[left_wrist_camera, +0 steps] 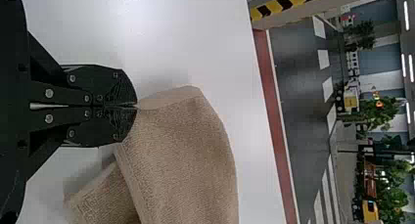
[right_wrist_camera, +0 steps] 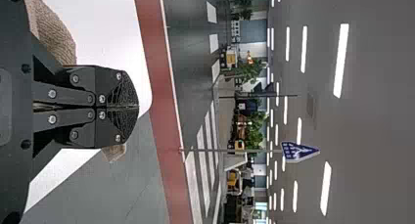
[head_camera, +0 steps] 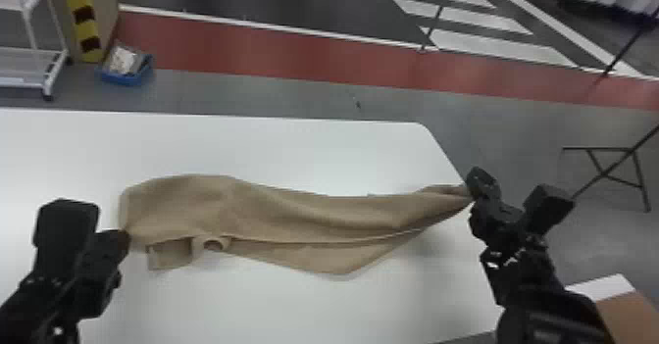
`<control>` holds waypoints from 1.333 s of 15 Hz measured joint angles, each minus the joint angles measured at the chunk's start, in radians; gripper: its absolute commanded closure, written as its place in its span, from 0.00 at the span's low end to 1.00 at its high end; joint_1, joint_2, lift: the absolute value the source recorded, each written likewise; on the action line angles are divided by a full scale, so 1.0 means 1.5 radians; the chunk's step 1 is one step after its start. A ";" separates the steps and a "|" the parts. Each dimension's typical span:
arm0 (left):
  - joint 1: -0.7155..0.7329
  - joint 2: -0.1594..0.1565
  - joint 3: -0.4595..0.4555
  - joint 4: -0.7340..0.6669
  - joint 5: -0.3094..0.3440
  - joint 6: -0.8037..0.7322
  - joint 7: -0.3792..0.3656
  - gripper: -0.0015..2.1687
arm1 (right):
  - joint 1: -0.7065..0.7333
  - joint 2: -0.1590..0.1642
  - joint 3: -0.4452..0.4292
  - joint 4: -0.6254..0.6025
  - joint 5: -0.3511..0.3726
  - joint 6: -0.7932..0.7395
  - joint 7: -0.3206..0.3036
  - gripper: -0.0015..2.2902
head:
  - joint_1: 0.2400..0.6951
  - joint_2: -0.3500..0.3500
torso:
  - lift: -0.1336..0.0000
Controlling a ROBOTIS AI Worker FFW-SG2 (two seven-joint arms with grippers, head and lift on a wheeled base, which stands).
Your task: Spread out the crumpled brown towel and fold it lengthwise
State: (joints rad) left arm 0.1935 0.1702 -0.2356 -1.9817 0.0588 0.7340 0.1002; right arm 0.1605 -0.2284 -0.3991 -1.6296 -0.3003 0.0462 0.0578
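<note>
The black left hand (head_camera: 122, 240) and black right hand (head_camera: 475, 190) pinch opposite ends of the rumpled brown cloth towel (head_camera: 294, 215) above the flat white desk (head_camera: 294, 152).

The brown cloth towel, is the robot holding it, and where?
The left black gripper pinches the towel by its left edge; the right black gripper pinches its narrowed right end.
</note>
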 measured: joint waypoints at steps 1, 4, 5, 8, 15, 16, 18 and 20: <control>0.008 0.000 0.009 -0.019 0.007 -0.004 0.001 0.66 | 0.002 0.000 0.000 -0.008 0.000 0.000 0.004 0.83 | 1.00 0.00 | 0.07; 0.032 0.001 0.044 -0.098 0.050 -0.008 -0.001 0.66 | 0.007 -0.004 -0.002 -0.025 0.000 0.001 0.052 0.82 | 1.00 0.00 | 0.07; 0.040 0.003 0.056 -0.129 0.070 -0.007 0.001 0.66 | 0.007 -0.007 -0.004 -0.027 0.002 0.004 0.074 0.82 | 1.00 0.01 | 0.07; 0.058 0.009 0.088 -0.199 0.118 -0.005 0.022 0.66 | 0.000 -0.016 -0.001 -0.020 0.034 0.050 0.113 0.82 | 1.00 0.04 | 0.07; 0.064 0.014 0.106 -0.204 0.123 -0.007 0.039 0.65 | 0.057 -0.015 0.023 -0.007 0.094 0.049 0.150 0.00 | 1.00 0.10 | 0.07; 0.062 0.014 0.105 -0.201 0.122 -0.008 0.039 0.65 | 0.069 -0.015 0.017 -0.013 0.094 0.043 0.150 0.00 | 1.00 0.10 | 0.07; 0.058 0.013 0.102 -0.196 0.121 -0.009 0.039 0.66 | 0.087 -0.015 -0.006 -0.023 0.095 0.035 0.150 0.04 | 1.00 0.07 | 0.07; 0.056 0.013 0.100 -0.194 0.120 -0.009 0.038 0.65 | 0.097 -0.016 -0.036 -0.017 0.095 0.023 0.161 0.08 | 1.00 0.03 | 0.07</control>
State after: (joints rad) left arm 0.2780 0.1901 -0.0853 -2.2729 0.2392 0.7212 0.1572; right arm 0.3067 -0.2530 -0.4531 -1.6555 -0.1577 0.0813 0.2994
